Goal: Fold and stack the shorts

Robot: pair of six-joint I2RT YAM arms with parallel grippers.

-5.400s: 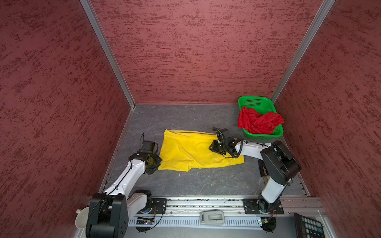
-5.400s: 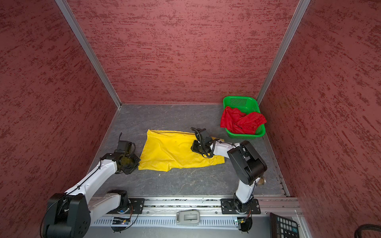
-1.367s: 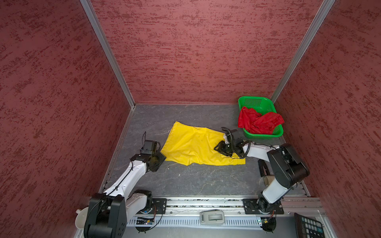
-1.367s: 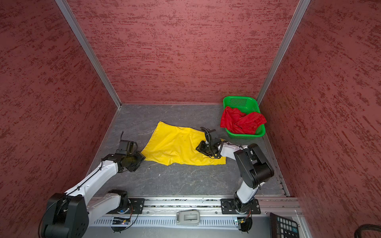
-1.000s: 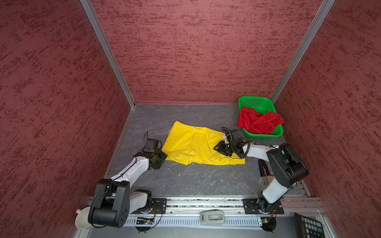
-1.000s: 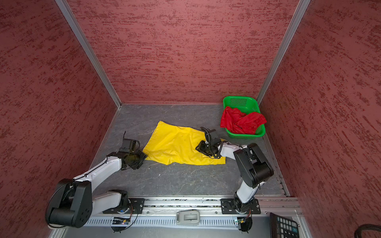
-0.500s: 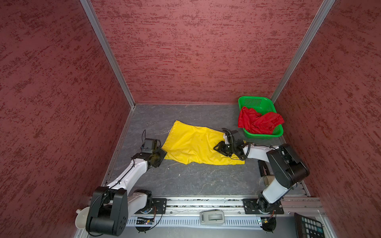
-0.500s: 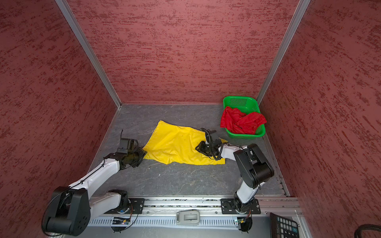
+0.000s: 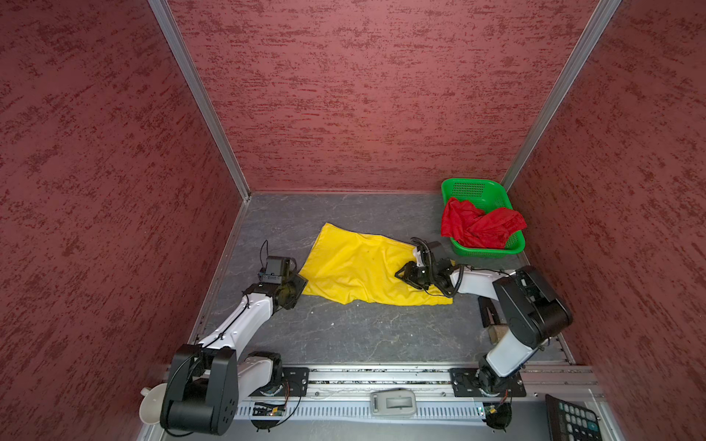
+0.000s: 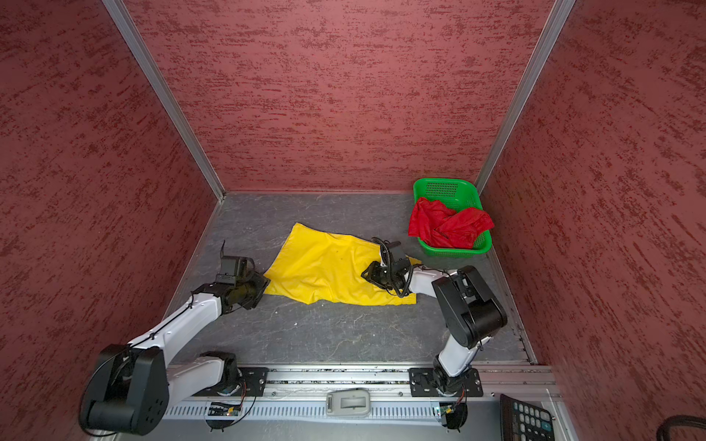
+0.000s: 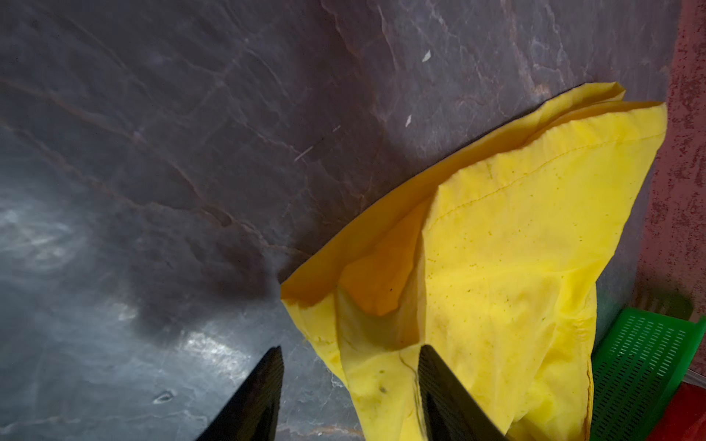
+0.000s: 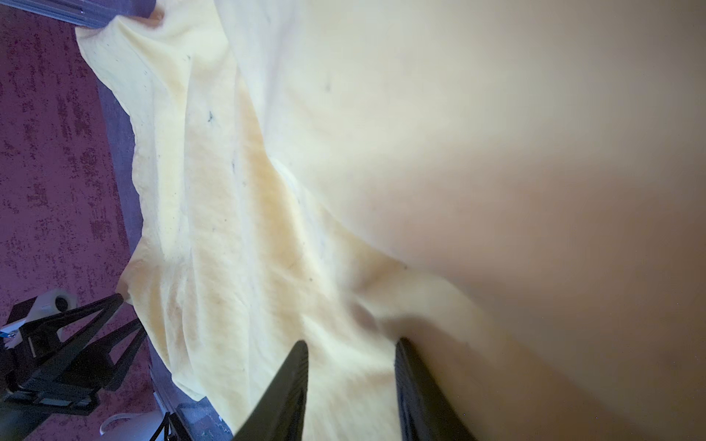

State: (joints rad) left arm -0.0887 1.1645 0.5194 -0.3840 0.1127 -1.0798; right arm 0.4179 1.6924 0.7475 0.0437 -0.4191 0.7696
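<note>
Though at yellow shorts [image 9: 359, 267], L gripper [image 11: 349, 349] & R gripper [image 12: 351, 341] both part-open, nothing held.

The bench [image 9: 344, 336] is a dark grey slab laced with pale, marble-like veins, and in the left wrist view it glints where the light catches it. The yellow shorts [image 9: 355, 267] lie spread across its middle, flat on the surface, a little rumpled and set at a slant. One corner points to the far side and the long hem runs along the near side. In the far right corner the green basket [image 9: 485, 252] stands on the bench, just beside the shorts' right end. A few pale flecks [image 11: 426, 56] dot the bare surface near the fabric.
</note>
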